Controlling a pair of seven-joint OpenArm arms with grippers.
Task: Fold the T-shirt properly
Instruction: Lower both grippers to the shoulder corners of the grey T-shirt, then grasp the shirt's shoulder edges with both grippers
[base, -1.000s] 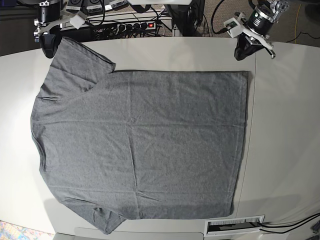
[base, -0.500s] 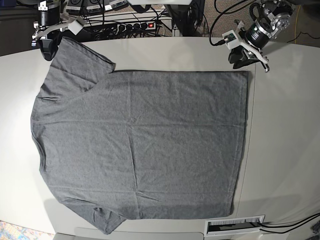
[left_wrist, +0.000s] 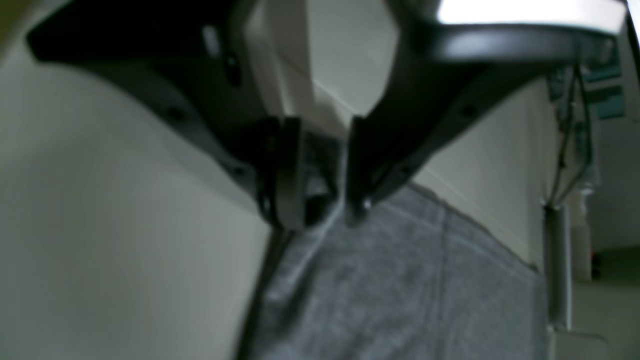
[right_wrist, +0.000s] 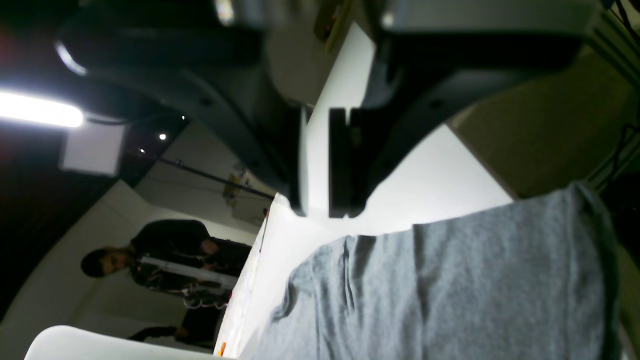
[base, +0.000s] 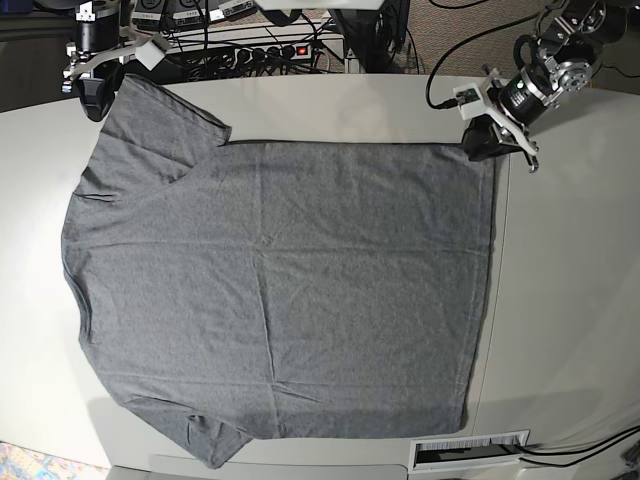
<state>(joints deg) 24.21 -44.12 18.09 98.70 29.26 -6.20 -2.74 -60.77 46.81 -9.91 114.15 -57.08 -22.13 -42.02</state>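
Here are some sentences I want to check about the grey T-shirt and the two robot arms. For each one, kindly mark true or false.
1. The T-shirt is spread on the table. True.
2. The left gripper is at the shirt's bottom hem, near the power strip. False: it is at the shirt's corner on the far side from the strip.
3. The right gripper is holding the shirt in its fingers. False: nothing is between its fingertips.
4. A person shows in the right wrist view. True.
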